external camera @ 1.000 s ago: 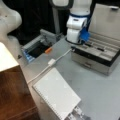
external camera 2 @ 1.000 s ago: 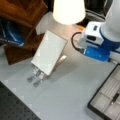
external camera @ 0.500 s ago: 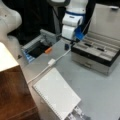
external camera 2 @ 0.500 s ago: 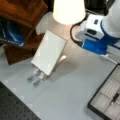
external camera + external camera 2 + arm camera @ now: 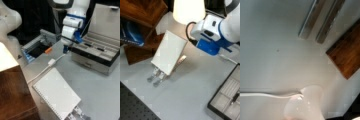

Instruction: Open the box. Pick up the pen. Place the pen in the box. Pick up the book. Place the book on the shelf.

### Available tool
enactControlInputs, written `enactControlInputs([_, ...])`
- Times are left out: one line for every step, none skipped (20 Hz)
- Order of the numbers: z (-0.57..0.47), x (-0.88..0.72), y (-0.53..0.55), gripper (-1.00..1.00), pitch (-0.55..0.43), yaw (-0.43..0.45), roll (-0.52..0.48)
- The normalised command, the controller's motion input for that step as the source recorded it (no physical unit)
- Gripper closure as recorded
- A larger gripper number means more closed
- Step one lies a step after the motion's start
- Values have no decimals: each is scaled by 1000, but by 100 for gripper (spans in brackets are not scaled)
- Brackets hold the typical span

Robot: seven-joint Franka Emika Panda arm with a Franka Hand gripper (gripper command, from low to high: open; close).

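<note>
Box open on the grey counter: flat pale-grey lid up at the back, silvery-grey sides, pale divided tray inside. Also seen as a dark-rimmed tray corner in a front view. Slim black pen lying in a box compartment; visible as a short dark sliver in a front view.

Tool hanging over the counter just beside the box's front-left corner, between box and small orange object. Gap between fingers: cannot tell. Nothing seen in it. Bulky white-and-blue wrist housing above.

Book: white rectangular spiral-bound slab, plain cover, propped tilted on a silvery metal stand, well apart from box, toward a front view's bottom-left. Not on the shelf.

Shelf: dark-brown wood grain, brown flat top, beside the book, far side from box. White cable with small square plug across the counter between book and box.

Wrist view: two silvery bars, brown wood corner, smooth grey surface.
</note>
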Motion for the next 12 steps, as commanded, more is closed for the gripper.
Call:
enactControlInputs([-153,170,-151,-100,-75,117,-654])
enactControlInputs([-174,145,-136,-100,-76,99,-624])
enactControlInputs([-218,130,-138,-100,-86,80,-583])
enactControlInputs([-265,122,-136,-100,-99,60,-543])
enactControlInputs([-306,116,-121,-100,-109,46,-520])
enactControlInputs([-332,118,-117,-100,-115,38,-512])
enactControlInputs([-331,128,-123,-100,-117,45,-511])
enactControlInputs([-309,136,-136,-100,-108,59,-519])
enactControlInputs([-270,140,-166,-100,-78,67,-551])
enactControlInputs([-241,136,-203,-100,-55,47,-551])
enactControlInputs([-206,124,-212,-100,-43,34,-518])
enactControlInputs([-187,120,-234,-100,-35,3,-502])
